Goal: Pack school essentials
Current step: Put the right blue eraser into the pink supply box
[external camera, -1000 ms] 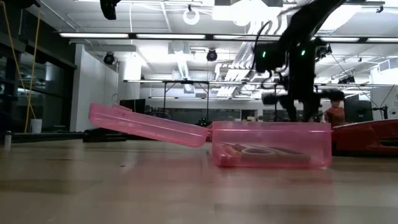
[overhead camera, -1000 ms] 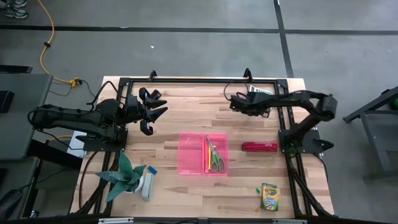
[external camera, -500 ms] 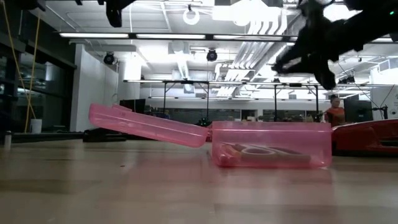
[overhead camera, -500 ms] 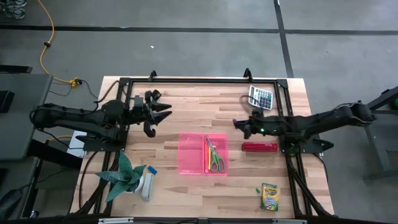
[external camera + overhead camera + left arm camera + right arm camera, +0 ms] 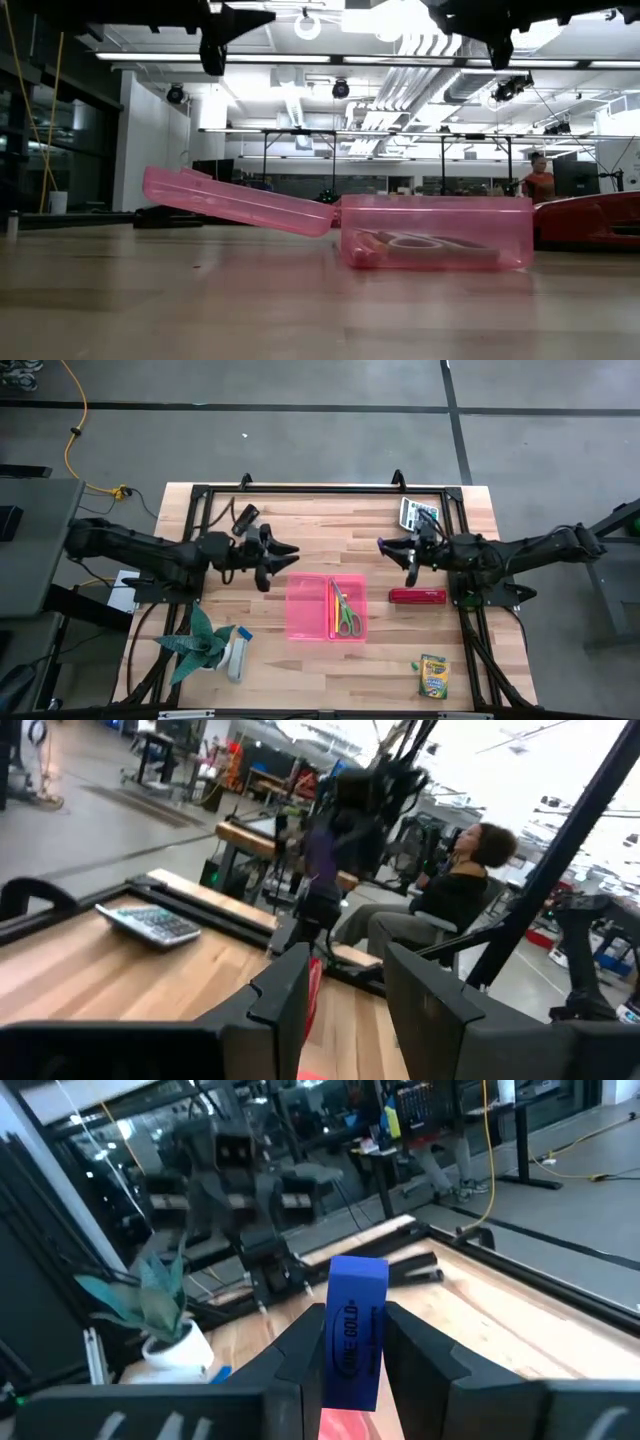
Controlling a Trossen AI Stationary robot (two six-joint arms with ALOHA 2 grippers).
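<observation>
Worktop [image 5: 300, 670]: pale wood planks, black frame, centre of the high view. Green folded-paper plant [image 5: 196, 644] in white pot: lower left. Calculator [image 5: 416, 511]: upper right. Yellow cable [image 5: 72, 420] on grey floor: upper left. Seated person [image 5: 440, 900]: right of centre, left wrist view.

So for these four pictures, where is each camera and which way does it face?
High: overhead, straight down on table, both arms, left gripper open.
Low: table height, level across the pink case; grippers hang from above.
Left wrist: past its open fingers toward calculator.
Right wrist: past its fingers pinching blue eraser, toward the paper plant.
Shared: high and low both show the pink case.
</observation>
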